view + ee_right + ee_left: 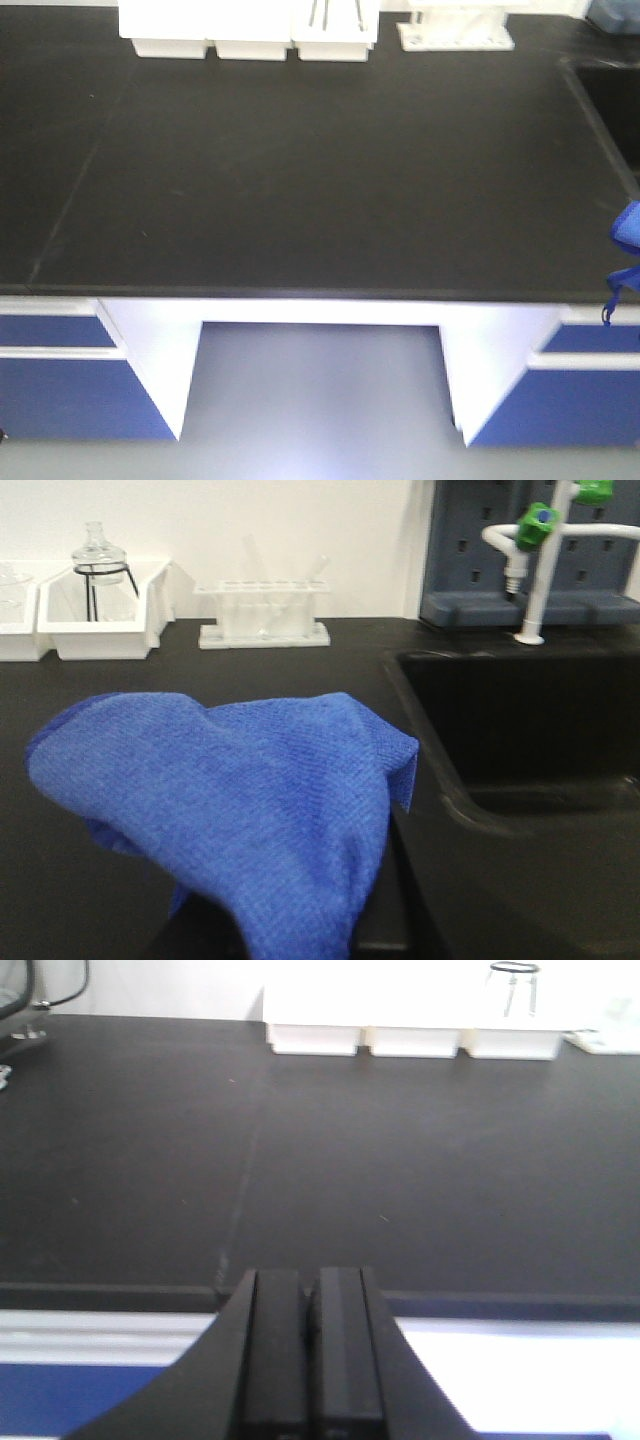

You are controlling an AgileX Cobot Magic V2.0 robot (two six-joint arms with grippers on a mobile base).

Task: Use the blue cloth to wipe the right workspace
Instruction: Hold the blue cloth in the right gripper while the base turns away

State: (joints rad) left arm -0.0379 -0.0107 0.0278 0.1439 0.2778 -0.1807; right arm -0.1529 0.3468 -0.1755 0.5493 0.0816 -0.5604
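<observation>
The blue cloth point(250, 800) fills the lower middle of the right wrist view, bunched and draped over my right gripper, whose fingers it hides. It hangs off the surface, held up by that gripper. In the front view the blue cloth point(627, 232) shows only at the right edge, with a thin strip trailing below the bench's front edge. My left gripper point(310, 1360) is shut with nothing in it, just in front of the bench edge. The right workspace is out of view. The benchtop point(320, 180) here is the one with trays, rack and sink.
White trays point(250, 35) and a tube rack point(455, 32) line the back of the bench. A sink point(520, 720) with a white tap point(530, 580) lies right of the cloth. A glass flask point(100, 555) stands in a tray. Blue drawers point(70, 385) are below.
</observation>
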